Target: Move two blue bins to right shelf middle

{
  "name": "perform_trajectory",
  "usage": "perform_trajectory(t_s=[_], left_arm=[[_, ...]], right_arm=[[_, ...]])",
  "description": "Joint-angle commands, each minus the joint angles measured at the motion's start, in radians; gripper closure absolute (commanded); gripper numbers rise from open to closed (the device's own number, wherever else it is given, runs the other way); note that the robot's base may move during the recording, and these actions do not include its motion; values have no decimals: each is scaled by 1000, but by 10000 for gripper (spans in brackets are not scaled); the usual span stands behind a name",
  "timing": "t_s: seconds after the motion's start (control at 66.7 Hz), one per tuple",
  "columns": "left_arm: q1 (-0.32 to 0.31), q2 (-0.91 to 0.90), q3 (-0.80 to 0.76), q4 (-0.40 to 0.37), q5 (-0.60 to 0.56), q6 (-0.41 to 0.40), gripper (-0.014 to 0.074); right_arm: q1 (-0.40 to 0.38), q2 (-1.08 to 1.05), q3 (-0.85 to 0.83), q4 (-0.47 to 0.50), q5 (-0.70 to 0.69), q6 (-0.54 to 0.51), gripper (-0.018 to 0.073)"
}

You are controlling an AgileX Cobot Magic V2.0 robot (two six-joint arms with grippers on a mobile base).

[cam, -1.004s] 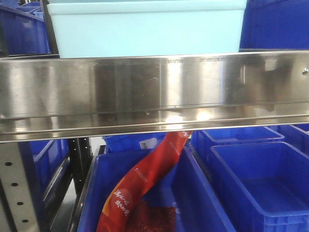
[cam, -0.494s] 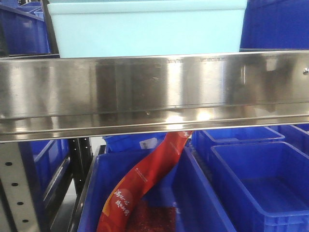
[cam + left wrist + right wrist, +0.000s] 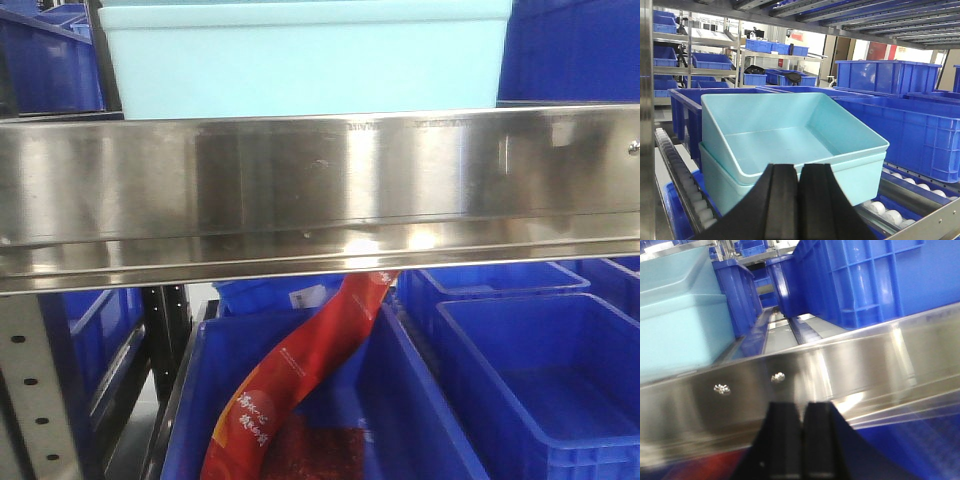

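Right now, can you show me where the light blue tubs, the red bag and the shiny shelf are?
light blue tubs (image 3: 790,145), left wrist view, inside floor of the top tub.
red bag (image 3: 300,375), front view, middle of the bag.
shiny shelf (image 3: 320,185), front view, its tall front lip.

In the left wrist view, the left gripper (image 3: 799,200) is seen as 2 matte black fingers with flat faces, divided by a thin vertical seam. The right gripper (image 3: 800,440) is shown likewise: 2 plain black fingers, blurred at the edges.
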Motion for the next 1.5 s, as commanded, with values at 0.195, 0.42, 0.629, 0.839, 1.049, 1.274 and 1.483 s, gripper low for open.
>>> perform_trajectory(t_s=[0.195,0.42,0.629,0.839,1.049,1.274,1.483], left_arm=[[-7,-4,2,2,-17,-2,707],[-7,-4,5,-3,-19,-2,707],[-2,-62,51,-29,-16,1,707],[197,-292,299,-213,-16,382,707],[405,-474,474,-297,-18,428,707],[488,-476,574,-297,-28,426,707],[482,-476,615,-284,-99,426,707]], right_arm=[[-3,-5,-1,-8,-75,-220,724],[-3,-5,-1,-8,-75,-220,724],[-3,-5,-1,-8,-75,-220,724],[-3,-5,-1,-8,-75,-220,724],[-3,-5,-1,-8,-75,-220,724],[-3,-5,-1,-8,-75,-220,724],[-3,-5,-1,-8,-75,-220,724]])
